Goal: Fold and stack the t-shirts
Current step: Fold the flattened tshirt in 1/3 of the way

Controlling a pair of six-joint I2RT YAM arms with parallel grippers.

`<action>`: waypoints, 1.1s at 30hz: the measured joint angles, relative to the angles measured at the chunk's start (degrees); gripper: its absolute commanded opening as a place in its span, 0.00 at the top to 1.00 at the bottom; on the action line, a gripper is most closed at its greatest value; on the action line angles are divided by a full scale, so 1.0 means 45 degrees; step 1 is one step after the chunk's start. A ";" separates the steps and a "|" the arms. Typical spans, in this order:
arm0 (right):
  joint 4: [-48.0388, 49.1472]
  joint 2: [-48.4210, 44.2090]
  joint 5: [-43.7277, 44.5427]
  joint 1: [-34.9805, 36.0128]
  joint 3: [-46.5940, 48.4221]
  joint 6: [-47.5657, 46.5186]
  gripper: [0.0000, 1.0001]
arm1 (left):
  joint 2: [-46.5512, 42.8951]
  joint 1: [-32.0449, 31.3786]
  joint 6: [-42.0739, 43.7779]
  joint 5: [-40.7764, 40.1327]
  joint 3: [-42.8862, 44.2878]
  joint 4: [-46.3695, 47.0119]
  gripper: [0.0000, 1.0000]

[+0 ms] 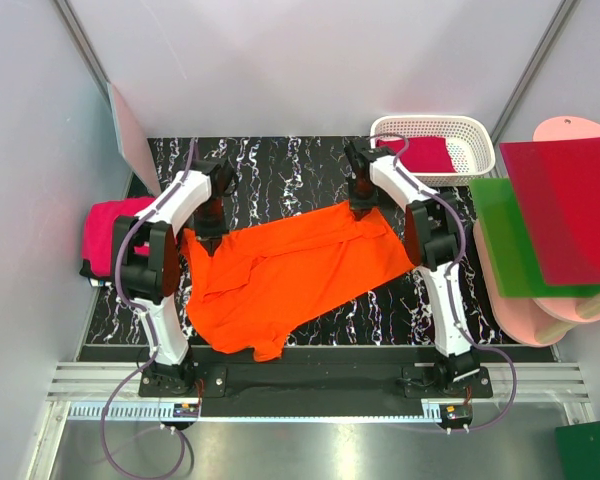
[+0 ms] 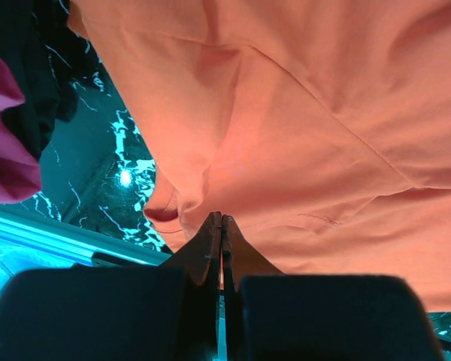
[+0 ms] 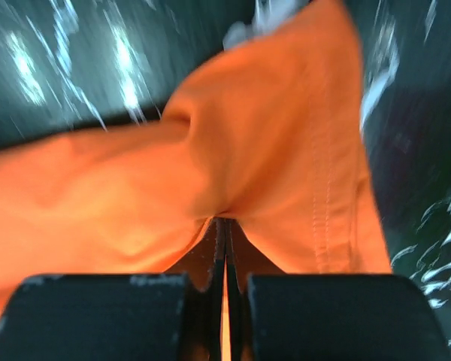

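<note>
Honestly, I judged the job barely begun at this point. The orange t-shirt [image 1: 290, 270] lay spread slantwise and rumpled across the black marbled table [image 1: 280, 170], with 1 sleeve pointing toward the arm bases and its far side folded over onto the body. My left gripper [image 2: 222, 218] had its fingers pressed together on the cloth at the shirt's far left corner. My right gripper [image 3: 224, 222] was pinching the far right corner beside the stitched hem in the same way, and both wrist views showed orange fabric nipped at the tips. I read the step in hand as adjusting the shirt with its far side already folded in. A magenta t-shirt [image 1: 105, 235] sat bunched at the table's left edge, on the outer side of the left arm, and a crimson t-shirt [image 1: 425, 155] lay in the white basket [image 1: 432, 121] at the far right. I could not tell whether either was properly folded. No stack of 2 or more was visible, so by my reckoning every other fold on the orange shirt, and all the stacking, was left to do
</note>
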 measured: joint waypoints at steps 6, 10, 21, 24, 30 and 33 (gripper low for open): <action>-0.0563 0.1792 0.2021 0.0316 0.3181 -0.0180 1.00 | 0.0029 -0.0005 0.0005 -0.0379 0.0291 -0.0175 1.00; -0.0772 0.2127 0.3711 0.0330 0.3687 -0.0170 1.00 | 0.0355 -0.0010 0.0005 -0.0622 0.0612 -0.0369 1.00; -0.0986 0.1783 0.6067 0.0199 0.2531 -0.0102 1.00 | 0.3113 -0.0019 0.0034 -0.0656 0.3109 -0.0529 1.00; -0.0991 0.1559 0.6407 0.0194 0.2035 -0.0078 1.00 | 0.4449 -0.0053 0.0044 -0.0617 0.4483 -0.0670 1.00; -0.1020 0.0986 0.6751 0.0160 0.0908 0.0024 1.00 | 0.6271 -0.0321 -0.0024 -0.0738 0.6062 -0.1112 1.00; -0.1258 0.0549 0.6771 0.0151 0.0325 0.0175 1.00 | 0.6591 -0.0408 -0.0121 -0.0996 0.6523 -0.1511 1.00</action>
